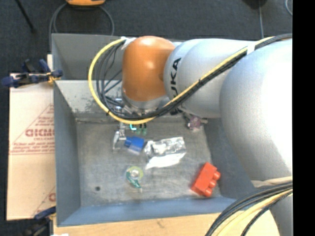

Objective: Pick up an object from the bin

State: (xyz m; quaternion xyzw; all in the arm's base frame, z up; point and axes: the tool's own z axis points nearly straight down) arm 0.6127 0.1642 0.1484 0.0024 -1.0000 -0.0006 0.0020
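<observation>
**While the tool hangs over the blue block, its grip is unreadable**

Since the orange cover (142,68) hides most of the wrist, I can't tell whether the tool (123,137) is wide or narrow, and nothing shows as held. It sits low over the back-left part of the bin (66,146) floor.

- Nearest thing: a small blue block (134,144), just beside the tool on the bin floor.
- Crinkled foil wrapper (166,145) lies right against the block's right side, with a white scrap under it.
- Clear ring (134,175) sits nearer the front; the red brick (205,179) is well apart, front right.

My read: the blue block looks like hard plastic — light, stiff, a bit slick, not fragile. Best hold is across its two short flat sides, square on and low, away from the foil. The wrapper is soft and springy — likely to snag or ride along.
</observation>
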